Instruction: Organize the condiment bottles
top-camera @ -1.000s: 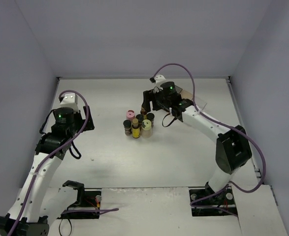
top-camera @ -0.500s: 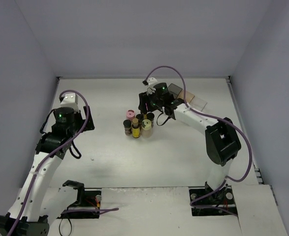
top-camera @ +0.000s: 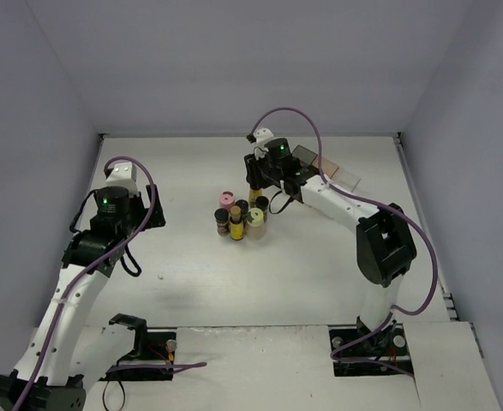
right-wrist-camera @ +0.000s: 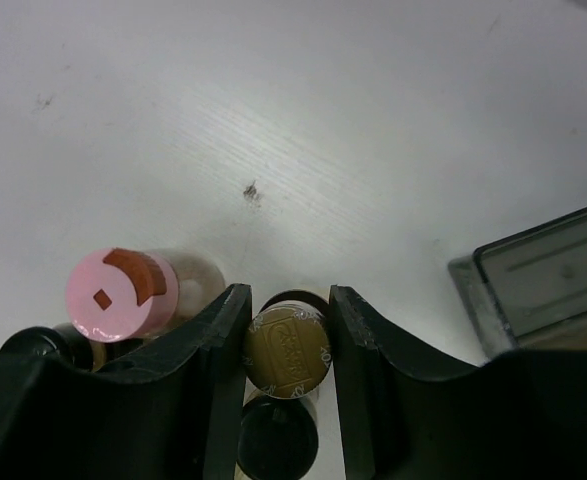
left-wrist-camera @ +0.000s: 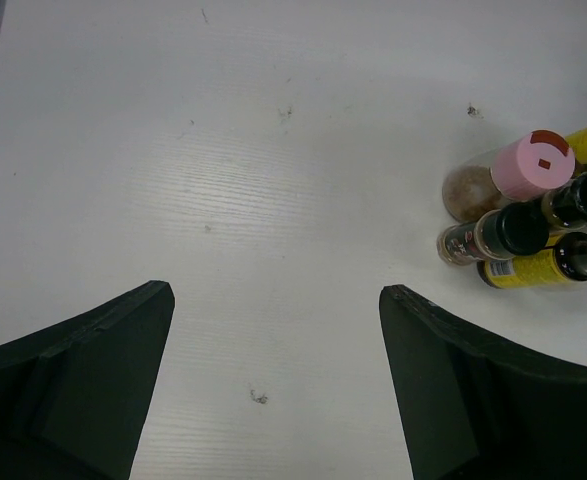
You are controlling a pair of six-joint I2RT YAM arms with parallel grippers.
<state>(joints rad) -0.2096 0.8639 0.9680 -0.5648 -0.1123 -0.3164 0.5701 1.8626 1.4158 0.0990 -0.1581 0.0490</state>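
Six or so condiment bottles (top-camera: 241,219) stand clustered at mid-table (top-camera: 191,274). Right gripper (right-wrist-camera: 287,318), at the cluster's 1 o'clock, has jaws narrow, clamped on a gold-capped bottle (right-wrist-camera: 287,350). The pink-lidded bottle (right-wrist-camera: 121,293) is at its 9 o'clock and a translucent bin (right-wrist-camera: 543,265) at its 3 o'clock. Left gripper (left-wrist-camera: 275,292) hangs with jaws wide, holding nothing, the cluster at its 2 o'clock.
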